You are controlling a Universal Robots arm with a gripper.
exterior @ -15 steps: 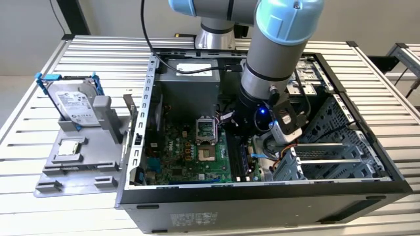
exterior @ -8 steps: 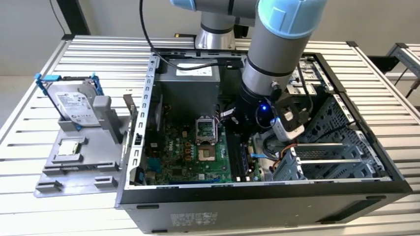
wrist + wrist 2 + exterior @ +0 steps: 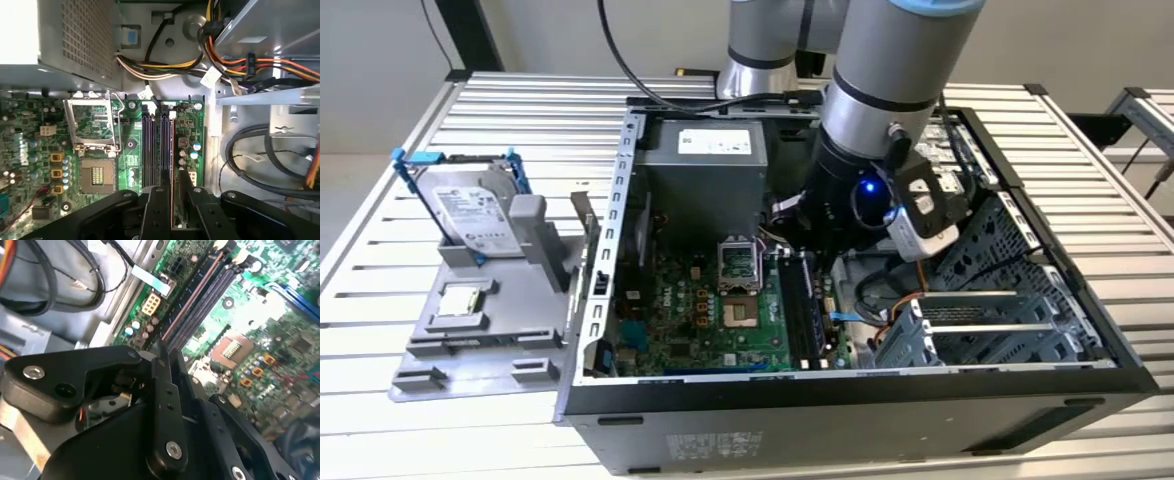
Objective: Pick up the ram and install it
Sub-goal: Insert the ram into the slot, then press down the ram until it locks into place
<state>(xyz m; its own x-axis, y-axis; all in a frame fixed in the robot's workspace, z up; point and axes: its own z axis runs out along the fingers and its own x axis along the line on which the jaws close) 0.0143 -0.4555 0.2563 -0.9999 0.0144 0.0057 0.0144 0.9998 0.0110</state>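
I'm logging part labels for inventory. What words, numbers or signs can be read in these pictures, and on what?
Nothing can be quoted; every print is too small or blurred.
Label on the hard drive: too small to read.
Sticker on the power supply: too small to read.
Sticker on the computer case: blurred.
White cable tags: no legible print.

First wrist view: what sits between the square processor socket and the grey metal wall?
In the first wrist view, long black memory slots run there side by side, then small capacitors; the gripper hangs over one end.
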